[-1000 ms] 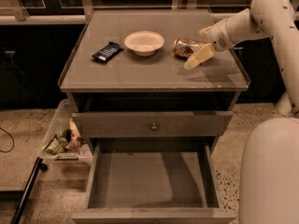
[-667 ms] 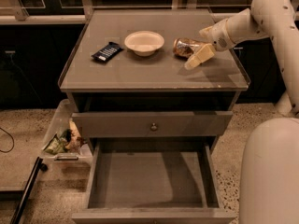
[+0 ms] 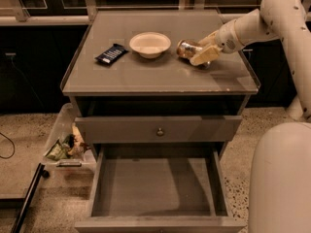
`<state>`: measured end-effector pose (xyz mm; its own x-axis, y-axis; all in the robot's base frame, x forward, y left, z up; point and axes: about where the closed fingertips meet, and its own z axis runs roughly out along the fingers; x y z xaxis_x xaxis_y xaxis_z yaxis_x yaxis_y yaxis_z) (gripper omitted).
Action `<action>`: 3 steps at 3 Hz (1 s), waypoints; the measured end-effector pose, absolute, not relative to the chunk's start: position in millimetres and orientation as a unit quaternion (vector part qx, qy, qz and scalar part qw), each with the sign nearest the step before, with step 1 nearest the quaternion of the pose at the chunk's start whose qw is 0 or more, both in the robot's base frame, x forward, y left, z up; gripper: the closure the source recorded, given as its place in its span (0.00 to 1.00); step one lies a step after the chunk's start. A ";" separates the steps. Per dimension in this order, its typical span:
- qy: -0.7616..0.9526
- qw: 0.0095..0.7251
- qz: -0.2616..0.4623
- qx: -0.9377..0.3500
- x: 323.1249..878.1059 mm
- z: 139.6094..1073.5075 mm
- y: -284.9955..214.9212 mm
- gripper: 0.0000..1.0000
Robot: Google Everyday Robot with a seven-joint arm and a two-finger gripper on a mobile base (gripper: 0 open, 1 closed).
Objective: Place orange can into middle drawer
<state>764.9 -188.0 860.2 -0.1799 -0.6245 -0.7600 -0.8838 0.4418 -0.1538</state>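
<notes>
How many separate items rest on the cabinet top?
3: a dark blue packet at left, a white bowl in the middle, and the orange can at right, with the gripper at it. None seems hidden.

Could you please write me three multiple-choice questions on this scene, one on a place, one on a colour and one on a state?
1. Where is the orange can?
A. inside a drawer
B. on the cabinet top, right of the white bowl, at the gripper
C. on the floor

2. What colour is the snack packet?
A. red
B. white
C. dark blue

3. How is the middle drawer?
A. pulled out, nothing in it
B. shut
C. pulled out, holding the bowl

Answers:
1 B: the can lies on its side on the top, with the gripper at it.
2 C: the packet left of the bowl is dark blue.
3 A: its grey floor shows bare.
</notes>
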 end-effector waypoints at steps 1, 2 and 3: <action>0.751 0.397 0.163 -0.502 764.9 860.2 -188.0 0.66; 0.751 0.397 0.163 -0.502 764.9 860.2 -188.0 0.89; 0.751 0.397 0.163 -0.502 764.9 860.2 -187.9 1.00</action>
